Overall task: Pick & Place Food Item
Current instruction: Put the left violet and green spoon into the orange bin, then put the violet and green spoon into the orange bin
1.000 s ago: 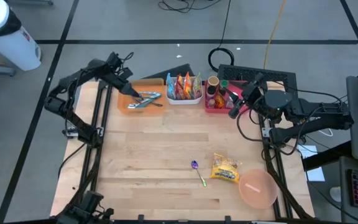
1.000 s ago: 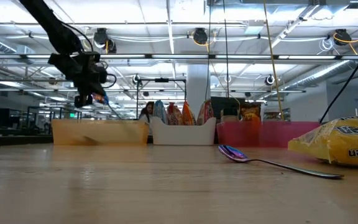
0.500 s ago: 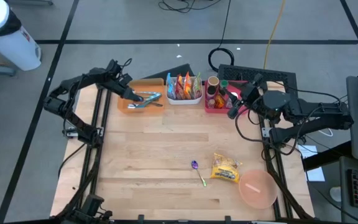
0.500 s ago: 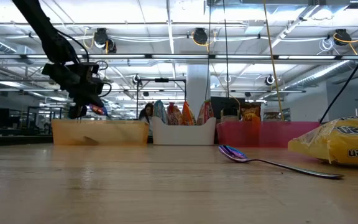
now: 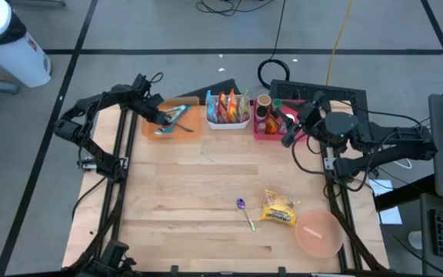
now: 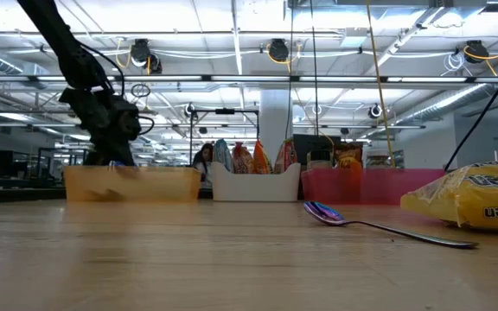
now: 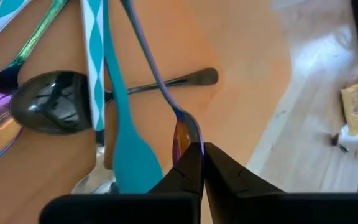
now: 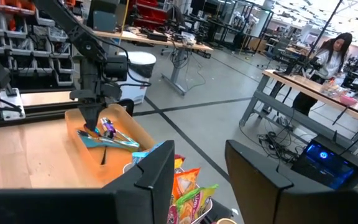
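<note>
I work in a big open robotics lab: past my wooden table (image 5: 206, 185) run long rows of ceiling lights (image 6: 232, 82) and pipes, a grey floor (image 5: 168, 27) taped in black lines, benches (image 8: 303, 93) with gear and screens, parts racks (image 8: 11, 37), and a person (image 8: 331, 53) standing at a bench

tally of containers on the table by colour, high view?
Orange bin: 1
White bin: 1
Pink bin: 1
Pink bowl: 1
Total: 4
</note>
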Robot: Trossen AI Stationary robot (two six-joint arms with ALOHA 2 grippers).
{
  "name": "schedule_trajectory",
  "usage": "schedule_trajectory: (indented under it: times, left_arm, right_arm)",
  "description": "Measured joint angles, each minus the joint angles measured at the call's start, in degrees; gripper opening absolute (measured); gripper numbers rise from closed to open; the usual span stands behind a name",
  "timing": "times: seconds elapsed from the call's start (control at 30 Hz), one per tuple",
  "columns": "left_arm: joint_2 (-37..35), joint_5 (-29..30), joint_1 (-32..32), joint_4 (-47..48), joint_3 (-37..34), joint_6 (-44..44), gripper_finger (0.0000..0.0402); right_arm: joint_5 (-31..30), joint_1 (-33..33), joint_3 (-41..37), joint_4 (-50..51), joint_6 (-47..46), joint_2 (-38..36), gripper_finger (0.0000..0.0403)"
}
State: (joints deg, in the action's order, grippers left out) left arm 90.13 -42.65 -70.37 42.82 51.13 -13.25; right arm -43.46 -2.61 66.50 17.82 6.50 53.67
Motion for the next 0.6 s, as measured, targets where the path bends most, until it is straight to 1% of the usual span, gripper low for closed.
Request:
schedule_trajectory:
  times: [0.1, 0.17, 0.27, 0.43, 0.6]
  left_arm:
    - [0.0, -0.35, 0.01, -0.13, 0.0, 0.07, 0.0005]
    - [0.0, -0.26, 0.01, -0.14, 0.0, 0.22, 0.0013]
    - [0.02, 1.0, 0.0, -0.1, 0.0, 0.5, 0.0037]
    - [0.02, 4.59, 0.0, -0.16, 0.01, 3.53, 0.0073]
    - [0.02, 3.76, 0.0, -0.14, 0.01, 3.67, 0.0111]
  right_arm:
    - [0.0, 0.0, 0.0, 0.02, 0.05, 0.0, 0.0134]
    - [0.0, 0.0, 0.0, 0.02, 0.07, 0.0, 0.0134]
    - [0.0, 0.0, 0.0, 0.04, 0.09, 0.0, 0.0134]
    - [0.0, 0.0, 0.0, 0.04, 0.11, 0.0, 0.0134]
    - [0.0, 0.0, 0.0, 0.07, -0.02, 0.0, 0.0134]
